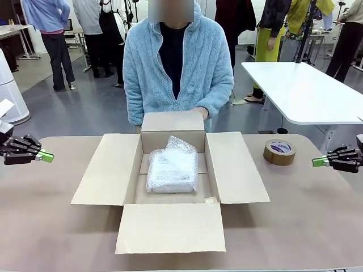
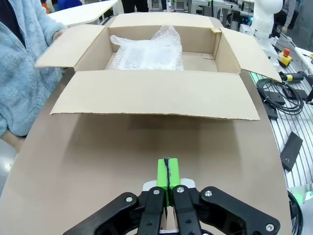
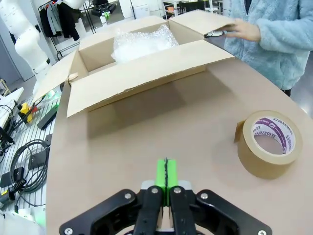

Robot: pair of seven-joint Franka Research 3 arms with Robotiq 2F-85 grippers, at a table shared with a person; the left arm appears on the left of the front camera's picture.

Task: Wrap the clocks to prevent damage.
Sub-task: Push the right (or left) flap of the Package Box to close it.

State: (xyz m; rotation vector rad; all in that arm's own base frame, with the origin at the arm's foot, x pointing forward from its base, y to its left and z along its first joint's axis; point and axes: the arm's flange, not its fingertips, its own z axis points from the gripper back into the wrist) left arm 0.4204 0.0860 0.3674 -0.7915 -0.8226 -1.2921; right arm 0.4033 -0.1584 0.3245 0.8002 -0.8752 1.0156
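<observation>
Finds the clocks (image 1: 172,171) as one whitish bubble-wrap bundle, lying on the floor of the open cardboard box (image 1: 108,170), roughly central and a little toward 12 o'clock. Places that box mid-tabletop (image 1: 51,232), all four flaps spread outward. Shows a person's hand (image 1: 199,112) at 12 o'clock, at the edge of the far flap and seemingly touching it. Shows a brown tape roll (image 1: 279,152) at 3 o'clock of the box, lying flat, apart from the side flap.

At 9 o'clock, near the tabletop's edge: the left claw (image 1: 45,156), green pads pressed together, gripping nothing, well apart from the box. At 3 o'clock, beyond the tape roll: the right claw (image 1: 319,162), likewise pressed together and empty, pointing toward the box.

Reads, as a judgement, like wrapping finished and packing in hand: bundle wrapped and boxed, flaps not yet shut, tape untouched.

Next move probably closing the box. Calls for parting the pads first, then coming in from 9 and 3 o'clock under the side flaps and folding them inward over the bundle without pressing on it. Calls also for steering the right claw past the tape roll, and for minding the person's hand at 12 o'clock.
</observation>
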